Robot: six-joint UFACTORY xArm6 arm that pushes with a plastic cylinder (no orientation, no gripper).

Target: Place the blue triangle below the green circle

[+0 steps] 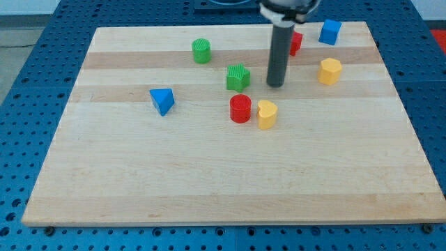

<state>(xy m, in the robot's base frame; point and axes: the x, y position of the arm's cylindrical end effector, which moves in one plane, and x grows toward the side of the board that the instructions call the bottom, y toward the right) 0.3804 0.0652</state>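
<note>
The blue triangle (pixel 162 100) lies on the wooden board (pixel 230 181) at the view's left. The green circle (pixel 201 50) stands above and to the right of it, near the board's top. My tip (pixel 276 85) rests on the board well to the right of both, just right of the green star (pixel 238 77). It touches no block.
A red cylinder (pixel 240 108) and a yellow heart (pixel 267 113) sit side by side below the tip. A red block (pixel 295 42) is partly hidden behind the rod. A blue cube (pixel 329 31) and a yellow block (pixel 330 70) lie at the upper right.
</note>
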